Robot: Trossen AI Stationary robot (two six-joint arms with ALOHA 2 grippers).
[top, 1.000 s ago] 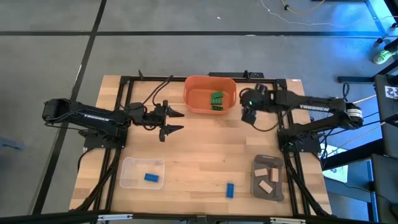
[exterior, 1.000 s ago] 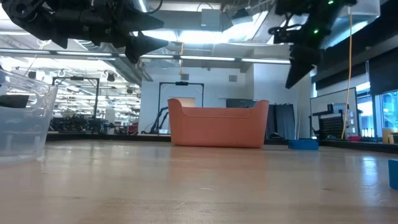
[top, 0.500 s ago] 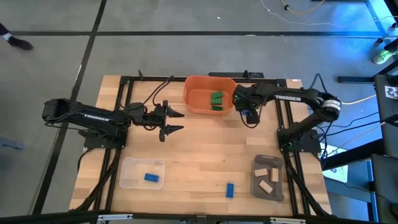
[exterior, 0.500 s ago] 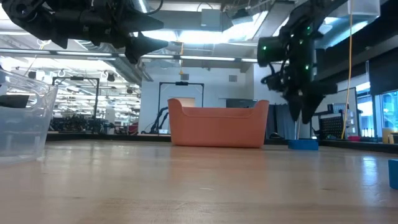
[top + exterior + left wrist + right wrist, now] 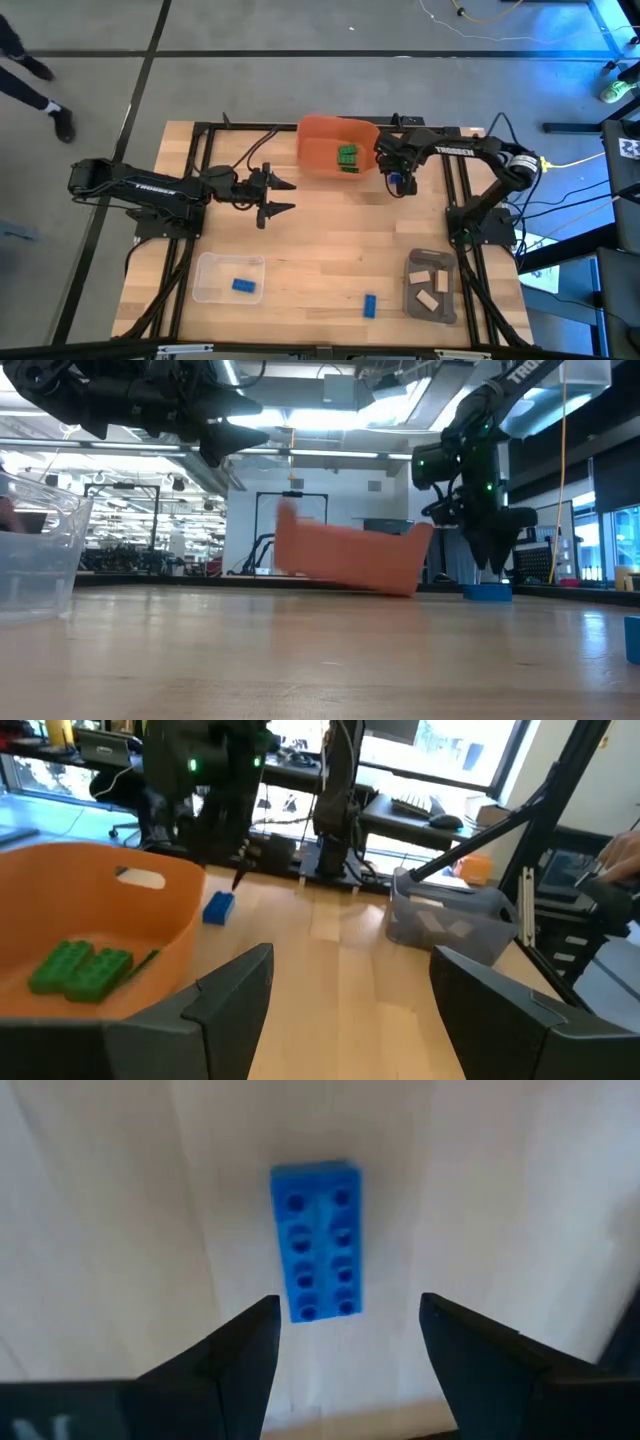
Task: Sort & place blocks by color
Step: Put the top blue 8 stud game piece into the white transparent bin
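- Blocks: the blue block (image 5: 317,1242) I'm after lies flat on the worktop (image 5: 330,240) beside the orange bin (image 5: 325,150), studs up.
- Since a second ago my right tool (image 5: 398,183) has swung in over it, fingers apart and empty; the bin has tipped and shifted, so I may have bumped it.
- Its long axis runs straight out between the fingers.
- Left tool (image 5: 282,195) waits mid-worktop, fingers apart.

Bricks (image 5: 347,158) in tilted bin (image 5: 322,150); brick (image 5: 317,1242) under right end effector (image 5: 398,185).
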